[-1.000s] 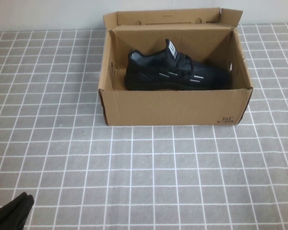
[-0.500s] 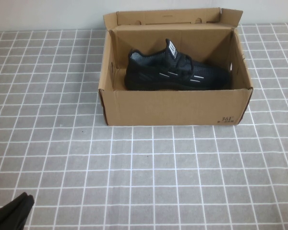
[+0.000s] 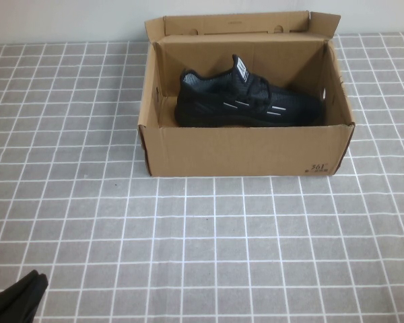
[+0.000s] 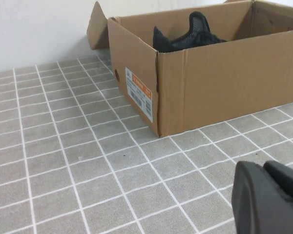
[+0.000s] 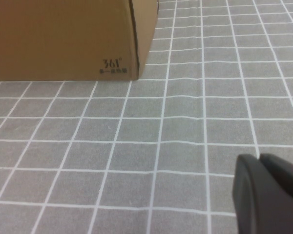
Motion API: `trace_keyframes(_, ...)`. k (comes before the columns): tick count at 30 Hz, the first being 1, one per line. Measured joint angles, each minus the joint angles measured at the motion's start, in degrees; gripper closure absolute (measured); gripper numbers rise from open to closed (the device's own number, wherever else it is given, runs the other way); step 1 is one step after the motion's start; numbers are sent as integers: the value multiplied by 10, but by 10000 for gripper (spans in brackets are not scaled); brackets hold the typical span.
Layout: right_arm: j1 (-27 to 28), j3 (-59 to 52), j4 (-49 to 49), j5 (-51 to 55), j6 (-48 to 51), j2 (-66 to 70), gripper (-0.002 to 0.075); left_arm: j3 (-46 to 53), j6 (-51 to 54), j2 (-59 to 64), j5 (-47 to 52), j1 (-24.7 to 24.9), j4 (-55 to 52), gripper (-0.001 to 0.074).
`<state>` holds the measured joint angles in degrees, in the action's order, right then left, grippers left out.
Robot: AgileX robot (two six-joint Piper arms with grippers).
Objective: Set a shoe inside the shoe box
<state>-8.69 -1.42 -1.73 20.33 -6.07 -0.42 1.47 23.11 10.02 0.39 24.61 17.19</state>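
The black sneaker [image 3: 246, 101] lies inside the open brown shoe box [image 3: 246, 151] at the far middle of the table, toe toward the right. Its heel and tongue also show above the box wall in the left wrist view [image 4: 188, 36]. My left gripper [image 3: 17, 299] is at the near left corner, far from the box; in the left wrist view [image 4: 263, 168] its fingers are pressed together, holding nothing. My right gripper [image 5: 260, 161] is out of the high view; its fingers are together and empty, above the tiles near the box's "361" corner [image 5: 112, 64].
The table is covered with a grey cloth with a white grid [image 3: 209, 249]. The box's rear lid flap [image 3: 236, 23] stands up against the pale wall. An orange and white label [image 4: 139, 92] is on the box's left end.
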Motion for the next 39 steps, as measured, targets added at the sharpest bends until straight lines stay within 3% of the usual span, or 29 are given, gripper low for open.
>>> trace_keyframes(13, 0, 0, -1, 1, 0, 0, 742, 0, 0, 0, 0, 0, -8, 735)
trace_keyframes(19, 0, 0, -2, 1, 0, 0, 742, 0, -70, -14, -4, -74, -54, 735)
trace_keyframes(27, 0, 0, -2, 1, 0, -1, 742, 0, -155, -105, 91, -170, -102, 735)
trace_keyframes(33, 0, 0, -2, 1, 0, -1, 742, 0, -172, -106, 200, -185, -124, 735)
trace_keyframes(39, 0, 0, -2, 1, 0, -1, 742, 0, -174, -106, 218, -185, -129, 735)
